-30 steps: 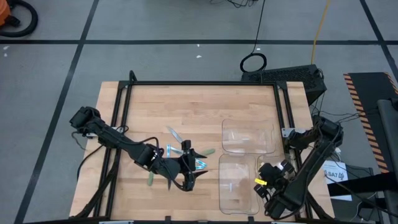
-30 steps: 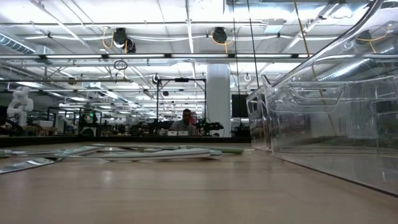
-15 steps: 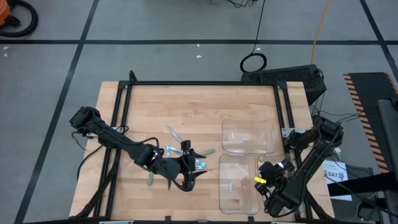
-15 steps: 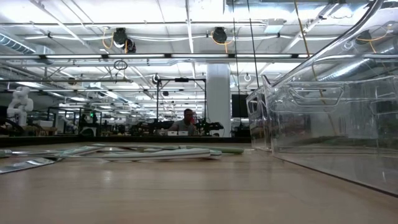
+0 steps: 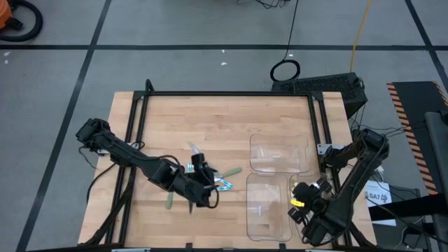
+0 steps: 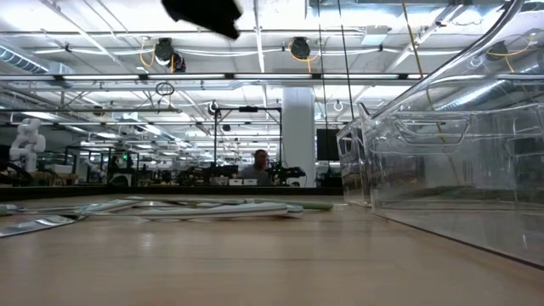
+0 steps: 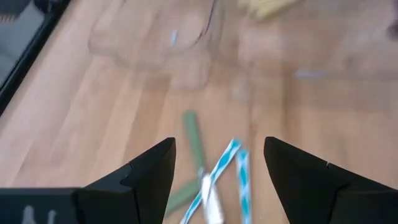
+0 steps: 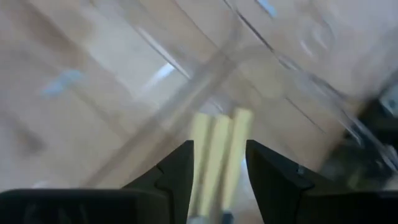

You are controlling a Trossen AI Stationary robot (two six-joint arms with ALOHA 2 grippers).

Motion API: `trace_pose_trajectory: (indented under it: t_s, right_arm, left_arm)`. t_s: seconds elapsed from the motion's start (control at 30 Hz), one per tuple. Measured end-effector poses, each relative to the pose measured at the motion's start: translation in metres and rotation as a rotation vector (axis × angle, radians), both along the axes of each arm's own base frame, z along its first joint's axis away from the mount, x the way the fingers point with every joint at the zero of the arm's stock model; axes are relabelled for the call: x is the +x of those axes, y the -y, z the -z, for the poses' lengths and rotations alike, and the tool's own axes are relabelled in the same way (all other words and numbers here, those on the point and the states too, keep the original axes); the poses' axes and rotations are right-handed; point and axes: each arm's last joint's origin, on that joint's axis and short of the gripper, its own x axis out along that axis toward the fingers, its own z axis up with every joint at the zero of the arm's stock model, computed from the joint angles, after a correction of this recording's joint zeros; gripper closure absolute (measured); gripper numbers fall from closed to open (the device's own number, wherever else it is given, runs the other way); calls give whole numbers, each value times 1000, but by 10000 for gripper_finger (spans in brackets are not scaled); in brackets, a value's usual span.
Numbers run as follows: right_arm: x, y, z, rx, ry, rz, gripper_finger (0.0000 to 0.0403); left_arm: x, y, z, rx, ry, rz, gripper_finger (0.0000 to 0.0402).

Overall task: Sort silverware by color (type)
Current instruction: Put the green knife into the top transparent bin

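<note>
Surface (image 5: 224, 115) is pale butcher-block wood inside a black metal frame.

Left gripper (image 5: 203, 183) sits over the silverware pile (image 5: 213, 180) left of centre, jaws apart with nothing between them. The left wrist view shows slim flat handles under it: a pale green one (image 7: 193, 134) lying roughly along the gripper's line of sight, and two light blue ones (image 7: 233, 168) angled beside it, crossing near a silver metal end. A further pale green utensil (image 5: 170, 201) lies alone on the near-left side of the pile, long axis roughly near-far.

Right gripper (image 5: 301, 203) is at the right edge of the near clear plastic tray (image 5: 268, 232). In the right wrist view three yellow handles (image 8: 217, 146) lie side by side and parallel, running away from the gripper, just ahead of its jaws by the tray's transparent wall. Jaws are apart; no contact with the handles visible.

The far clear tray (image 5: 280, 145) is glossy, with rounded corners.
</note>
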Motion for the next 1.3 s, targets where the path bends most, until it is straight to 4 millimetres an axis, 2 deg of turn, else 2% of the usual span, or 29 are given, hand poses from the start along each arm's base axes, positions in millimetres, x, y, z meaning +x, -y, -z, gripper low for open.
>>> trace_pose_trajectory:
  t_s: [0.13,0.27,0.43,0.8,0.97,1.13,1.3]
  right_arm:
    - [4,-5,-23,-45,149,-146,262]
    - [7,-11,-33,-159,288,-320,261]
    - [9,-13,-35,-254,295,-448,261]
    - [10,-13,-35,-280,270,-506,261]
    - [10,-13,-36,-315,270,-539,261]
    - [12,-12,-37,-374,282,-577,261]
    - [14,-11,-37,-396,287,-587,261]
  left_arm:
    - [-6,-5,7,25,-88,-28,149]
    - [-5,-14,14,35,-110,-54,149]
    - [-2,-29,22,33,-124,-108,149]
    - [-6,-44,49,0,-182,-135,149]
    - [-8,-38,50,-41,-180,-129,149]
    - [-2,-28,46,-70,-92,-89,149]
    - [7,-22,62,-63,-103,-77,149]
